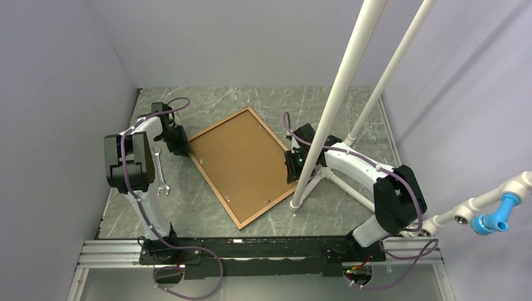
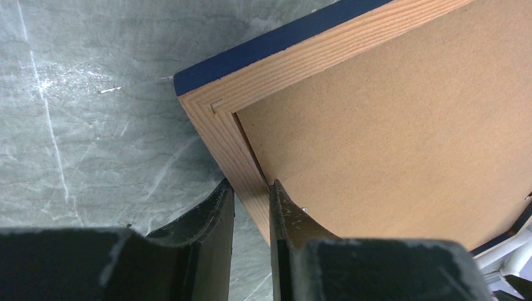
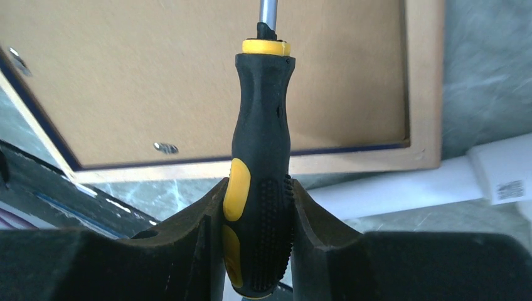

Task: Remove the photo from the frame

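top view looks down; 2 wrist views close on the frame [image 1: 240,164].

On my left wrist feed, the left gripper [image 2: 250,189] pinches the frame [image 2: 326,56] by its light wood rim, with one finger outside and the other on the brown backing board [image 2: 389,132]. The frame's corner sits at 11 o'clock from the jaws, its navy edge showing. The grey-green marbled table [image 2: 94,125] fills 9 o'clock.

The frame [image 1: 241,164] lies face-down on the table [image 1: 301,103], a wrench [image 1: 161,182] to its left.
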Motion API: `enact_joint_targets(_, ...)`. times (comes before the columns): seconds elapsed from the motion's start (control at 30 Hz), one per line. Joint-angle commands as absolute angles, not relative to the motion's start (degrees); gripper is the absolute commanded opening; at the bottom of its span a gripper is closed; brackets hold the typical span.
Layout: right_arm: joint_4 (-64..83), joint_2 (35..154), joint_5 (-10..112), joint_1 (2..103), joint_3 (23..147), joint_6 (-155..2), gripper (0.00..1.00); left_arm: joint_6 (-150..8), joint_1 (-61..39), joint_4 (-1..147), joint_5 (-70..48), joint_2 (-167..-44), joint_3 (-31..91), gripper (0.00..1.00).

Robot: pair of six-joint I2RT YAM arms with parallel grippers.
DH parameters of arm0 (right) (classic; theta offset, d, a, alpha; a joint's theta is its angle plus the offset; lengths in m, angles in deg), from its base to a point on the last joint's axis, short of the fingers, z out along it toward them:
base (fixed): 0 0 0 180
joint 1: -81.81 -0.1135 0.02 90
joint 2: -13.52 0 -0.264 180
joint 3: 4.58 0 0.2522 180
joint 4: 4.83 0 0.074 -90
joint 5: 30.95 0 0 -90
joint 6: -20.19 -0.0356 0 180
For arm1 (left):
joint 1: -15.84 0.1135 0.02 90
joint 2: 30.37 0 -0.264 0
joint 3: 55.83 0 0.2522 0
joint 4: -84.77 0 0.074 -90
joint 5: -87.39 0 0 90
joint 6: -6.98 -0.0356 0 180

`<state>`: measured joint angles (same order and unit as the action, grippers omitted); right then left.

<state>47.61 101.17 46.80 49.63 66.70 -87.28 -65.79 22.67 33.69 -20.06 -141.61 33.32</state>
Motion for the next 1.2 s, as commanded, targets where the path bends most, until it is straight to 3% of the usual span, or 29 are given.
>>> enact_joint_targets(0.0, 45.66, 102.67, 49.23, 51.15, 74.24, -85.87, 0.0, -67.53, 21.73, 34.07, -23.47, -143.05, 33.87, 0.06)
enact_joint_targets(1.17, 44.98, 127.78, 42.36, 51.8, 95.57, -87.67, 0.0, -67.04, 21.65, 34.52, -25.22, -142.96, 33.87, 0.05)
